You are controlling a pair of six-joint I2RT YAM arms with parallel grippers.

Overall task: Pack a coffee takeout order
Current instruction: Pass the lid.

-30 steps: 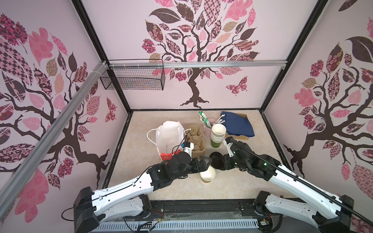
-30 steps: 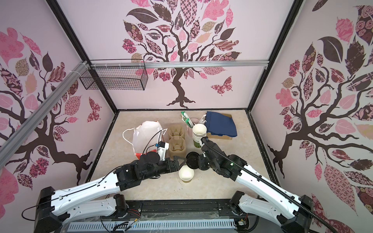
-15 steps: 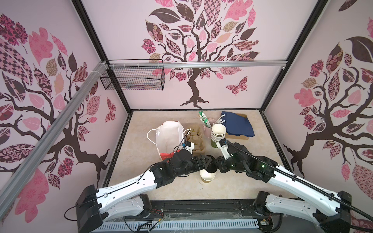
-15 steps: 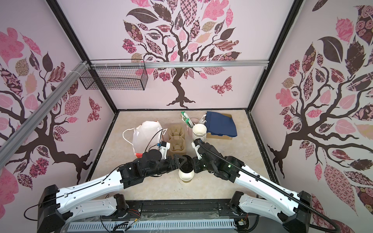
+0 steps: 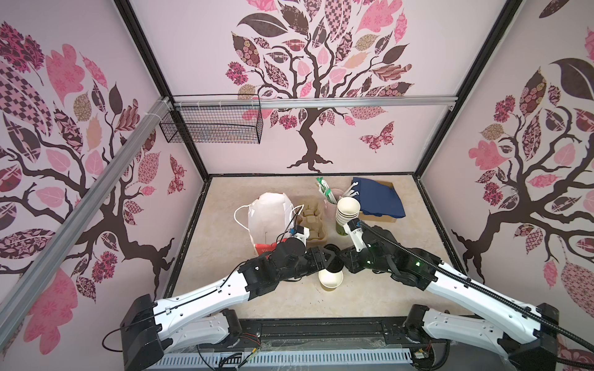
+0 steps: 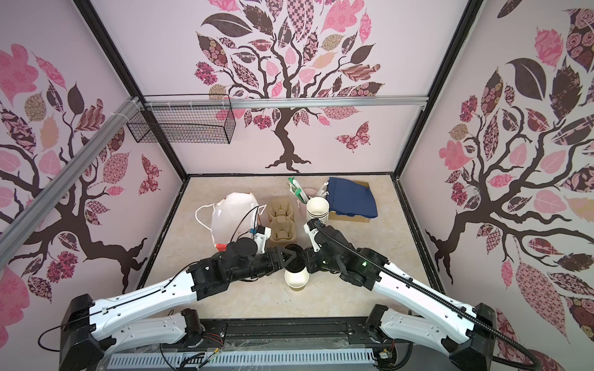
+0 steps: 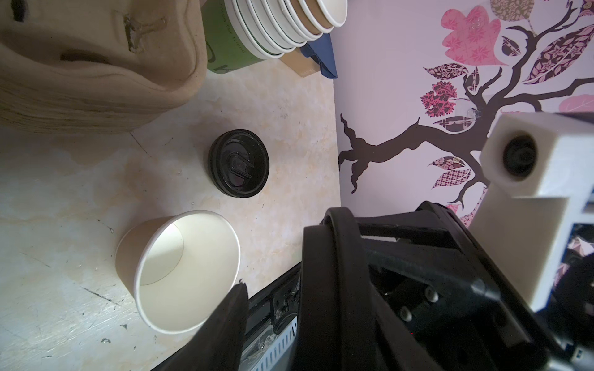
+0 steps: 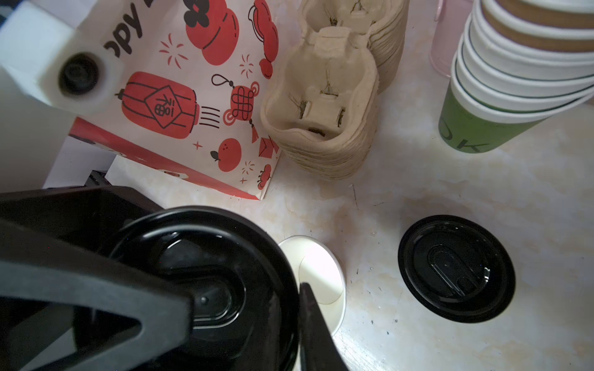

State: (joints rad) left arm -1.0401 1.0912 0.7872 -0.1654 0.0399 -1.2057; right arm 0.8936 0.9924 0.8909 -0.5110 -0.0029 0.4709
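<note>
The right hand is clamped on a black lid, holding it partly over the small paper cup. The cup stands upright and empty on the tabletop. The left hand sits at the lid's opposite side; whether it grips anything I cannot tell. A second black lid lies flat just beyond the cup. Past both hands, the pulp carrier has empty wells. The navy napkin lies beyond the right hand on a cardboard box.

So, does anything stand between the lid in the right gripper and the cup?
Nothing visible does. The right gripper holds the black lid over the empty cup; a second lid lies apart on the table.
</note>
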